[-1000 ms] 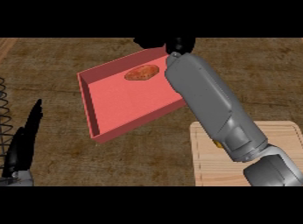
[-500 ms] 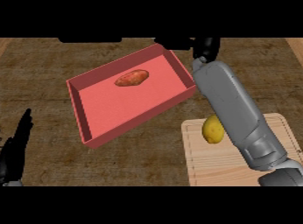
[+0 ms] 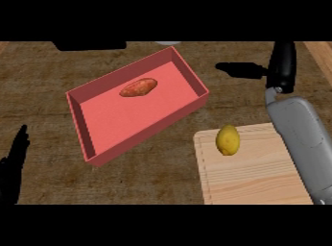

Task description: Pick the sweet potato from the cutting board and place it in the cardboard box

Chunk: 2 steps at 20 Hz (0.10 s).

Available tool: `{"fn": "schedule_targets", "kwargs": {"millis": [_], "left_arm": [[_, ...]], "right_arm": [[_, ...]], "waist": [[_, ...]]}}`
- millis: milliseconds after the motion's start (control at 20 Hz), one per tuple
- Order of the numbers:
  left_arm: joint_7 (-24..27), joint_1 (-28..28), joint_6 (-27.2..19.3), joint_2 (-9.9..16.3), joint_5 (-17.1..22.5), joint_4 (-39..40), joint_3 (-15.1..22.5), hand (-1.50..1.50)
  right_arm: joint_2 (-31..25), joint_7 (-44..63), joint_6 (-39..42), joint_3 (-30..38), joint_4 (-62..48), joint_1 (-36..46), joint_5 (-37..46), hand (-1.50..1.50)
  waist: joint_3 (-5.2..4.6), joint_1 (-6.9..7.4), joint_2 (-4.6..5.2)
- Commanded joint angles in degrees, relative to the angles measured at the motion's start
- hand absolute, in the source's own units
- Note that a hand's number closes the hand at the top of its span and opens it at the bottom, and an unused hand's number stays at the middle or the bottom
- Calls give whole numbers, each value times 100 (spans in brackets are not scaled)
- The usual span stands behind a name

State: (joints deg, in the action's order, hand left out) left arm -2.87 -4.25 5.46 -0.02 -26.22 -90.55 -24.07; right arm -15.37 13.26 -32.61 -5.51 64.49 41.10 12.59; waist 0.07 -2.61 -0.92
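One box (image 3: 91,129): red, on the desk (image 3: 48,72), holds the sweet potato (image 3: 138,87).
Board (image 3: 250,178): carries a lemon (image 3: 228,140).
Right hand (image 3: 283,65): fingers straight, empty.
Left hand (image 3: 9,168): fingers straight, empty.

a kitchen: a wooden cutting board (image 3: 257,178) carrying a lemon (image 3: 228,140) rests on a wood-grain counter (image 3: 48,77).

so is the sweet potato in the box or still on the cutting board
In the box. The sweet potato lies on the red box's floor near the far long side; the cutting board holds only a lemon.
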Motion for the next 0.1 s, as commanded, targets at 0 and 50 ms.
{"fn": "schedule_targets", "kwargs": {"millis": [0, 50], "left_arm": [[-39, 665, 67, 749, -92, 367, -227, 0], [145, 475, 108, 780, -46, 224, -265, 0]], "right_arm": [[-469, 467, 562, -212, 1143, -792, -34, -150], [-551, 37, 723, -116, 1262, -1250, -262, -150]], "waist": [[-15, -90, 16], [-9, -43, 33]]}}
